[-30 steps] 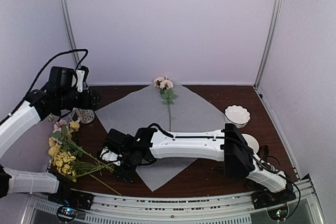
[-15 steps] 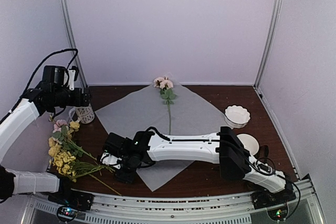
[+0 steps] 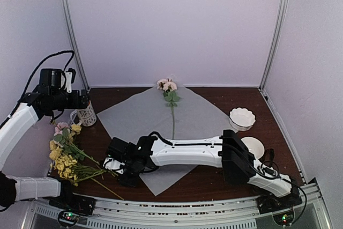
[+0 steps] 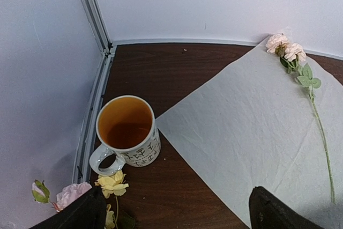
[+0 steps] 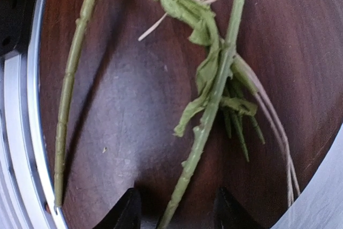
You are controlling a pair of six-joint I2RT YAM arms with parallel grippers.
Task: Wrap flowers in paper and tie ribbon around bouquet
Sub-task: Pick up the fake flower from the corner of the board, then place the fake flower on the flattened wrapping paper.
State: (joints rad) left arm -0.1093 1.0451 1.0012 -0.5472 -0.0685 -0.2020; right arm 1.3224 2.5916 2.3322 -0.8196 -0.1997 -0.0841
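Dark tabletop (image 5: 123, 105) below: the right gripper (image 5: 177, 210) has narrowed astride one flower stem (image 5: 216, 100) (not yet clamped), starting the next pick. Left gripper (image 4: 179, 215) gapes empty.

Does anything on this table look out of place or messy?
Only mildly: one pink flower lies alone on the paper, while the rest of the flowers sprawl off it at the left edge of the table, stems splayed. Nothing looks spilled or broken.

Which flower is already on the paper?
The lone pink-bloomed green stem, lying on the pale grey paper sheet; the yellow-and-pink bunch lies off the sheet, to its left.
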